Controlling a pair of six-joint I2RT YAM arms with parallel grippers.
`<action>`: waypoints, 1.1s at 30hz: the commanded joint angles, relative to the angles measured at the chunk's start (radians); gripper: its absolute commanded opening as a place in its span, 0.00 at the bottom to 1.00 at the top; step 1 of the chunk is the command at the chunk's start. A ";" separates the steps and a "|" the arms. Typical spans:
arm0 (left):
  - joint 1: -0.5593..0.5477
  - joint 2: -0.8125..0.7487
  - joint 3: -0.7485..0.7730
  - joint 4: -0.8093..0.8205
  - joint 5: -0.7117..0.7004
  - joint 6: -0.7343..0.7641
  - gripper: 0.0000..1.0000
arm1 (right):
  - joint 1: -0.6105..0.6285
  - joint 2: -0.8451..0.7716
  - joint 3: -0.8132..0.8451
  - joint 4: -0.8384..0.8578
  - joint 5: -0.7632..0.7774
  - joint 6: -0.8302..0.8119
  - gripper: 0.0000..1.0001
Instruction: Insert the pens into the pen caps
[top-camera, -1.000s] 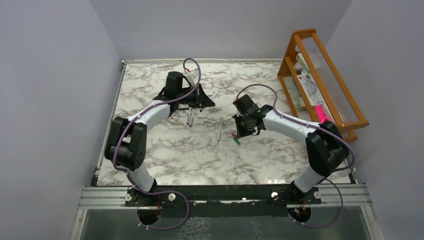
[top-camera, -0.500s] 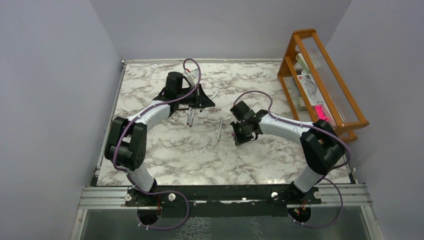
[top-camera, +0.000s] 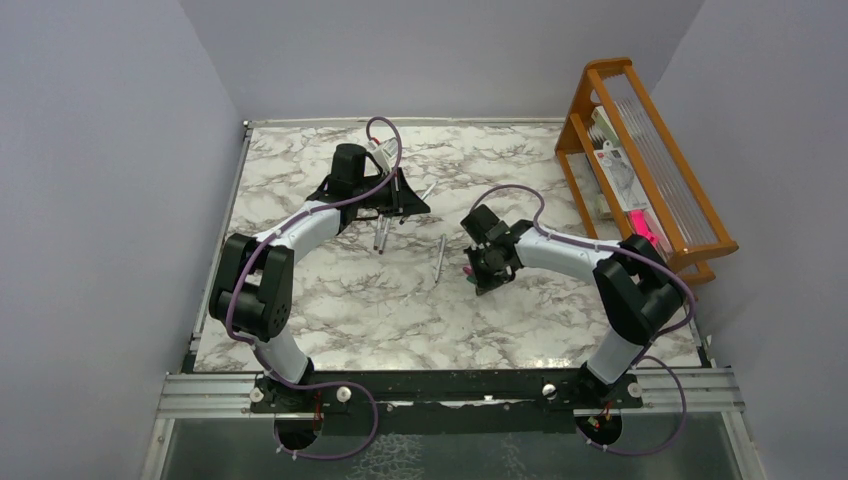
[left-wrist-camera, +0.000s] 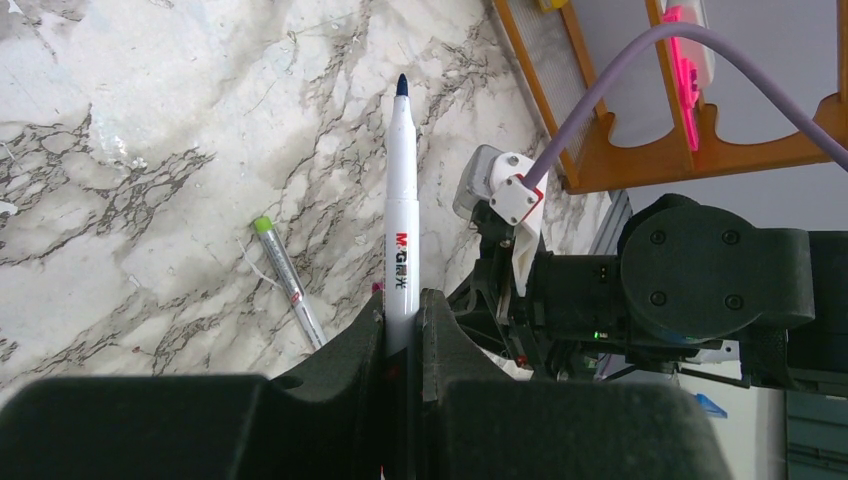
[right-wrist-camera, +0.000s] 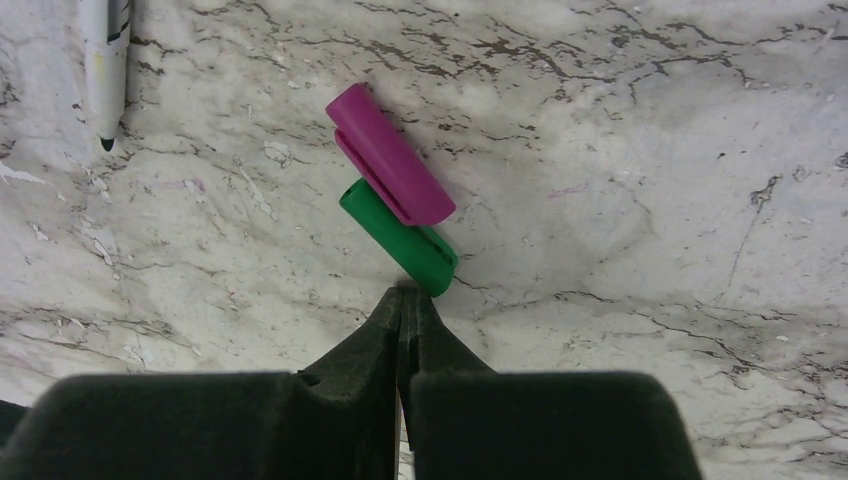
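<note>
My left gripper (left-wrist-camera: 402, 305) is shut on a white pen (left-wrist-camera: 402, 220) whose dark blue tip sticks out ahead of the fingers, above the marble table (top-camera: 330, 300). A second pen (left-wrist-camera: 288, 283) with a green end lies on the marble below it. More pens (top-camera: 381, 233) lie near the left gripper (top-camera: 388, 205), and one pen (top-camera: 439, 258) lies mid-table. A magenta pen cap (right-wrist-camera: 388, 155) and a green pen cap (right-wrist-camera: 400, 238) lie side by side. My right gripper (right-wrist-camera: 408, 295) is shut and empty, its tips at the green cap's near end. No blue cap shows.
An orange wooden rack (top-camera: 650, 170) stands at the table's right edge, with papers and a bright pink object (top-camera: 645, 228) in it. The tip of another pen (right-wrist-camera: 103, 60) shows at the right wrist view's upper left. Grey walls close in three sides.
The right gripper has moved toward the near side, down over the two caps, which it now partly hides in the top view. The left arm has stayed still with its pen.
</note>
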 joint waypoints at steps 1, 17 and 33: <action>0.002 -0.001 -0.013 0.016 0.030 0.009 0.00 | -0.016 0.016 0.005 -0.003 0.050 0.016 0.01; 0.002 -0.012 -0.012 -0.002 0.027 0.019 0.00 | -0.063 0.123 0.172 -0.025 0.073 -0.052 0.01; 0.005 -0.013 -0.011 -0.007 0.031 0.020 0.00 | -0.125 0.215 0.305 -0.057 0.101 -0.125 0.07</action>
